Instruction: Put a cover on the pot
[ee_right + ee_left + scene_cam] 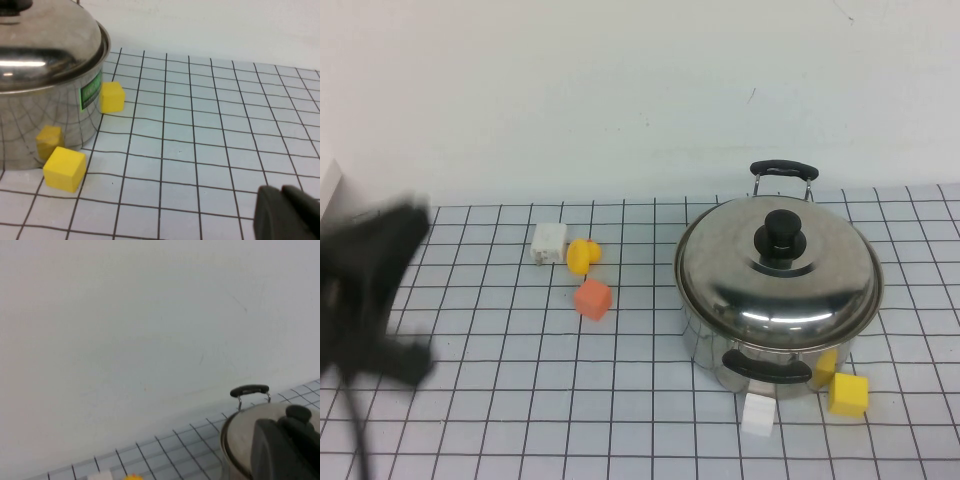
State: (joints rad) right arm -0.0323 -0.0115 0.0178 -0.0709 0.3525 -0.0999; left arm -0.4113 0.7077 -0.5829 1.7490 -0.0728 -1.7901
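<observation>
The steel pot [705, 345] stands on the right of the gridded table, with black handles at the far side [783, 168] and near side [767, 368]. The domed steel lid [775, 285] with its black knob [782, 235] sits on the pot. My left gripper [380, 290] is a blurred black shape at the far left, well away from the pot. In the left wrist view its fingers [287, 450] are together and empty, in front of the lid [240, 435]. My right gripper [285, 215] is shut and empty over bare table, to the side of the pot [45, 115]. It does not show in the high view.
A white block [549, 243], a yellow piece [583, 256] and an orange block [592, 299] lie left of the pot. A white block [758, 414] and a yellow block [847, 393] lie at the pot's front. Two yellow blocks [64, 168] [111, 96] sit against its wall.
</observation>
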